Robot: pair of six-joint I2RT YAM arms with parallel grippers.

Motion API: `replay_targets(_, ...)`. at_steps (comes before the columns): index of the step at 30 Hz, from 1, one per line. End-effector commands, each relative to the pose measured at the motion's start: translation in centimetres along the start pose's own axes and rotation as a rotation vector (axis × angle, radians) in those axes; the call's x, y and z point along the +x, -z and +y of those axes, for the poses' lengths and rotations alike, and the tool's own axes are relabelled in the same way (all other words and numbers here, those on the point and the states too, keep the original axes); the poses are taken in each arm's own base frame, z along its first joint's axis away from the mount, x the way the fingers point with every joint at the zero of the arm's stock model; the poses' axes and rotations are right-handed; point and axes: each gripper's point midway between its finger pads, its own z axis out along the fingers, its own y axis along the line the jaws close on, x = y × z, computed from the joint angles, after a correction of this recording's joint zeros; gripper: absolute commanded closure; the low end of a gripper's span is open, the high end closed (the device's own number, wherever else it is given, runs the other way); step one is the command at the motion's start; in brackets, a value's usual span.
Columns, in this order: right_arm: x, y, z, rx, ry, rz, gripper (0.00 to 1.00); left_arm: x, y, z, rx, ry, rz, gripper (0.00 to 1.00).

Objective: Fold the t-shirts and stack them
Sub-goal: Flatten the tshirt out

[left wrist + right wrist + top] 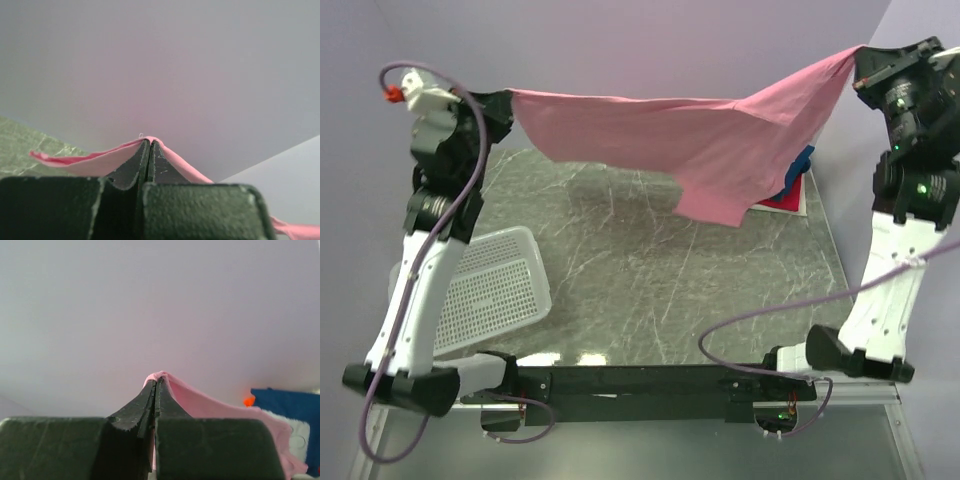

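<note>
Pink t-shirt, folded stack mostly hidden behind it

L+R arms up, fingers pinched.

Marble table: basket left, folded tees right.

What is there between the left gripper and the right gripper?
The pink t-shirt spans that stretch in the air, one end shut in the left gripper and the other in the right gripper. The top view shows it.
</note>
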Motion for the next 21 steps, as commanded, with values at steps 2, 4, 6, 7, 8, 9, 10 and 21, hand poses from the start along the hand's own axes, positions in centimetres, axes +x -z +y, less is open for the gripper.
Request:
replay_targets(2, -7.0, 5.7, 5.6, -0.132, 0.037, -0.256, 1.0, -6.5, 6.0, -2.7, 0.093, 0.052, -0.196, 1.0)
replay_targets(4, -8.2, 7.6, 6.6, -0.148, 0.049, -0.3, 1.0, -7.3, 7.4, -2.5, 0.089, 0.06, -0.223, 1.0)
replay_targets(6, -9.4, 9.6, 7.6, -0.164, 0.059, -0.349, 1.0, -8.0, 9.3, -2.5, 0.097, 0.064, -0.243, 1.0)
replay_targets(7, -10.0, 10.3, 8.1, -0.173, 0.063, -0.369, 1.0, -8.1, 9.8, -2.3, 0.093, 0.067, -0.245, 1.0)
replay_targets(8, -10.4, 11.0, 8.3, -0.173, 0.065, -0.387, 1.0, -8.1, 10.3, -2.2, 0.09, 0.069, -0.244, 1.0)
replay_targets(9, -10.9, 12.1, 8.9, -0.181, 0.073, -0.409, 1.0, -8.7, 11.4, -2.4, 0.102, 0.075, -0.258, 1.0)
replay_targets(10, -11.5, 13.0, 9.4, -0.189, 0.076, -0.427, 1.0, -8.7, 11.7, -2.2, 0.098, 0.079, -0.257, 1.0)
replay_targets(21, -14.8, 19.2, 11.9, -0.219, 0.101, -0.573, 1.0, -10.8, 15.9, -2.5, 0.108, 0.066, -0.303, 1.0)
